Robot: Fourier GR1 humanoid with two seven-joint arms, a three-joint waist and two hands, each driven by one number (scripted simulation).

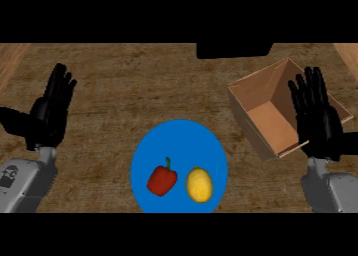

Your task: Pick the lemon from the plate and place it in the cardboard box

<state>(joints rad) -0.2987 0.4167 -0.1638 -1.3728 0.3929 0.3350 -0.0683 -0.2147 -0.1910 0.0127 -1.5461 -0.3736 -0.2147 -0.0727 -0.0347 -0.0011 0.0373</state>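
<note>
Lemon (200,184) on blue plate (180,134) beside red pepper (163,180), cardboard box (265,95) open under straight-fingered right hand (315,116), left hand (50,111) likewise open and empty; possible risk: fingers catching the neighbouring pepper.

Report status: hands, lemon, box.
Both hands open, left hand, right hand over the cardboard box. Lemon on blue plate beside red pepper. Nothing blocking.
</note>
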